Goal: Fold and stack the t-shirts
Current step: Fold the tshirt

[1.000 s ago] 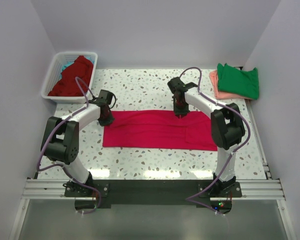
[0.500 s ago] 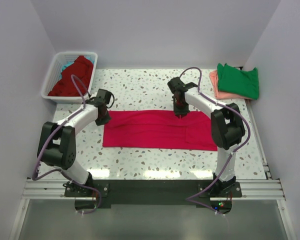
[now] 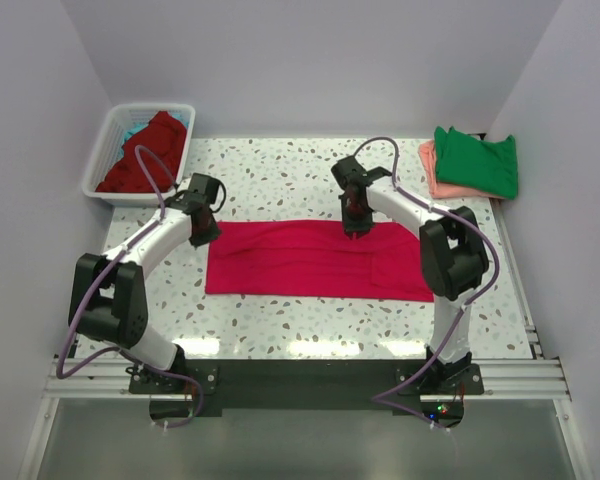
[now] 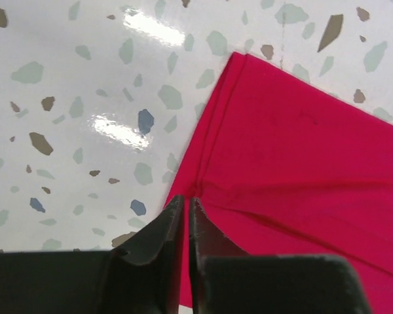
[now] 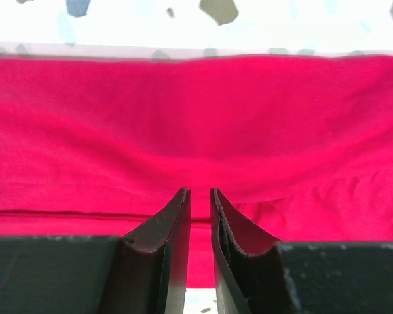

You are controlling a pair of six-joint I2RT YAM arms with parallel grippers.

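crimson-pink t-shirt [image 3: 315,260] lies flat as a long folded band on the speckled table [image 3: 280,180]. your left gripper [image 3: 204,235] sits at the shirt's far-left corner, fingers [image 4: 160,232] pressed together w/ a hairline gap, nothing between them. your right gripper [image 3: 354,226] is at the shirt's far edge, right of centre, fingers [image 5: 173,219] close together, just above the cloth, holding nothing. far-left of the shirt: white slatted basket [image 3: 100,165] w/ a dark red t-shirt [image 3: 145,150] and some teal cloth [image 3: 132,130]. far-right of the shirt: green t-shirt [image 3: 477,160] on a salmon-pink t-shirt [image 3: 430,172].
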